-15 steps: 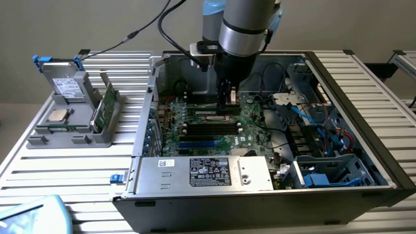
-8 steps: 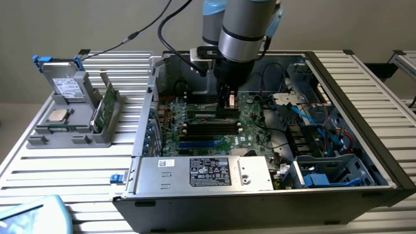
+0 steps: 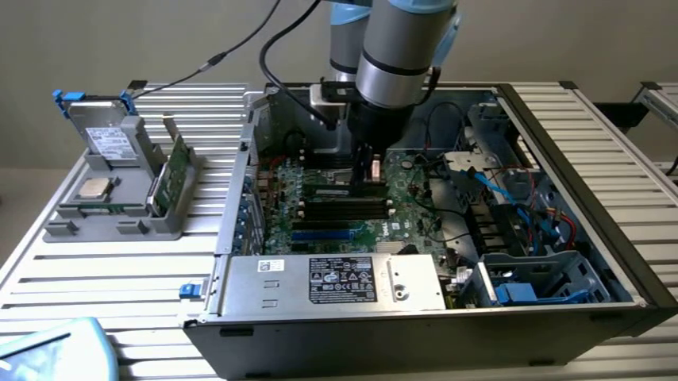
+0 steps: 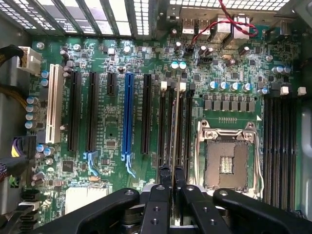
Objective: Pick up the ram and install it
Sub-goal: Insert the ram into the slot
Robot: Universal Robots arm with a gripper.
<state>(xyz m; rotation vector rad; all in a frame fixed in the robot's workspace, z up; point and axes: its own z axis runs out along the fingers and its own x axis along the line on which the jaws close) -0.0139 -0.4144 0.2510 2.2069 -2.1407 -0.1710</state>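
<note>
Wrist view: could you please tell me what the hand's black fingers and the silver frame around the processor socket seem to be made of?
The hand's black fingers, shut on the thin ram stick, look like matte plastic or coated metal; the dull, even surface leaves it open. The silver socket frame looks like bare stamped metal: bright reflective sheen.

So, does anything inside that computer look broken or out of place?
Nothing looks broken or spilled. The one gap: the processor socket is empty, while a silver chip lies on the grey tray outside the case. The gripper holds the ram edge-on over the memory slots.
</note>
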